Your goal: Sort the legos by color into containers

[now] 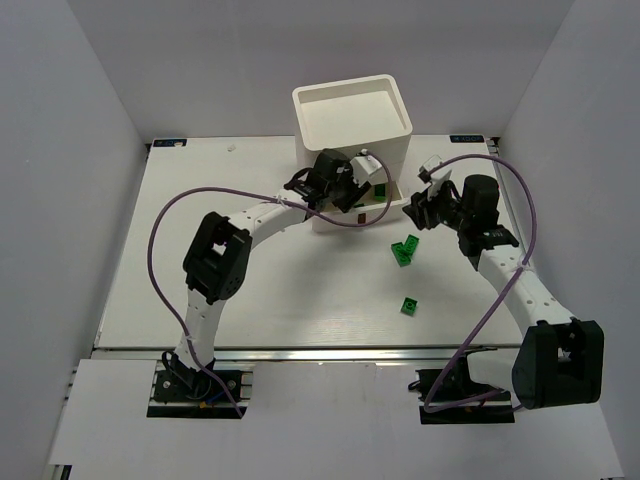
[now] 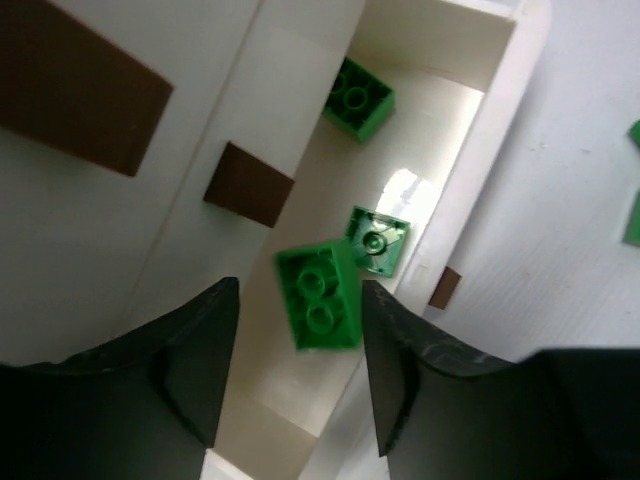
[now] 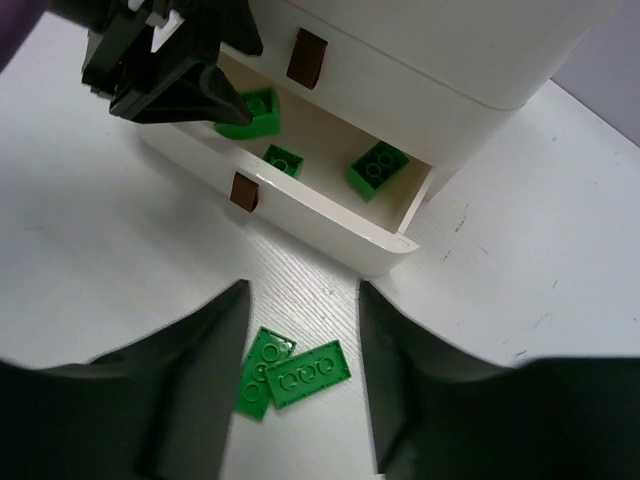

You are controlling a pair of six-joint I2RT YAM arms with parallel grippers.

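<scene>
The white drawer unit (image 1: 352, 120) stands at the back, its bottom drawer (image 3: 300, 225) pulled out. My left gripper (image 1: 345, 187) hovers over that drawer with its jaws apart. A blurred green brick (image 2: 320, 298) sits between its fingers, close to the right one and clear of the left. Two more green bricks (image 2: 358, 97) (image 2: 378, 240) lie in the drawer. My right gripper (image 3: 300, 295) is open and empty above two overlapping green flat bricks (image 3: 290, 375) on the table. Another green brick (image 1: 410, 305) lies nearer the front.
The two upper drawers are shut, showing their brown handles (image 3: 307, 55). The top tray (image 1: 350, 100) looks empty. The purple cables (image 1: 240, 192) of both arms loop over the table. The table's front edge (image 1: 300, 350) is near the arm bases.
</scene>
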